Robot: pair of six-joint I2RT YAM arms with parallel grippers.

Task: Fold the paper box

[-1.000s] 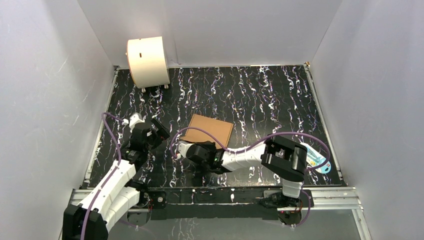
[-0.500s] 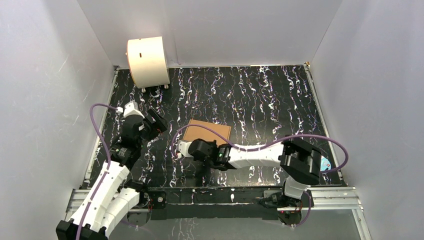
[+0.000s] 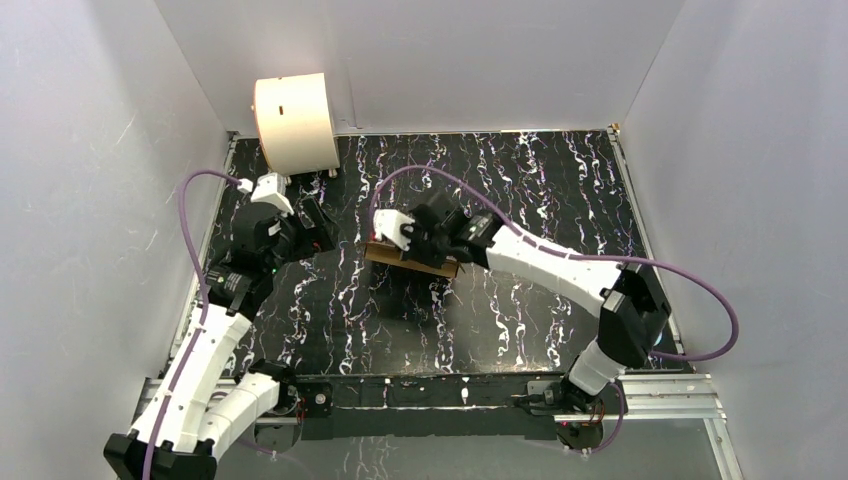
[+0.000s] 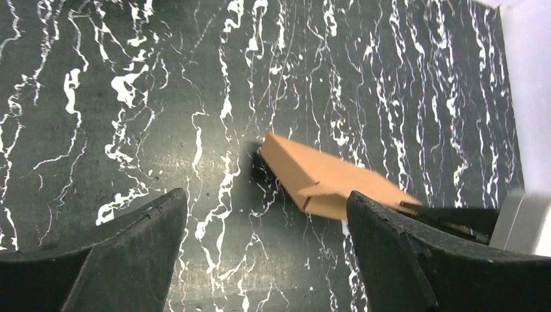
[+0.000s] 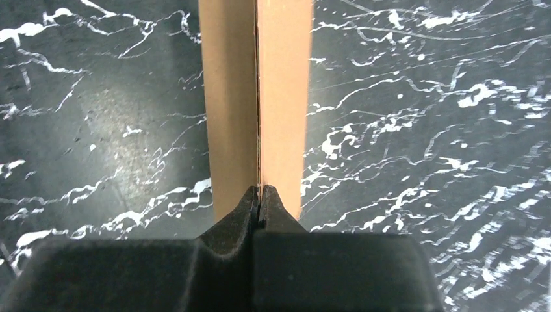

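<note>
The paper box (image 3: 405,257) is a flat brown cardboard mailer, held tilted on edge above the black marbled table near the middle. My right gripper (image 3: 432,240) is shut on its thin edge; in the right wrist view the box (image 5: 255,97) runs straight away from the closed fingertips (image 5: 260,195). My left gripper (image 3: 312,232) is open and empty, left of the box and apart from it. In the left wrist view the box (image 4: 325,182) hangs ahead between my spread fingers (image 4: 136,240), nearer the right one.
A cream-white cylindrical drum (image 3: 295,122) stands at the back left corner. White walls enclose the table on three sides. A metal rail (image 3: 450,385) runs along the near edge.
My right gripper has lifted the box off the table, tilting it on edge. My left arm has reached further back and up.
</note>
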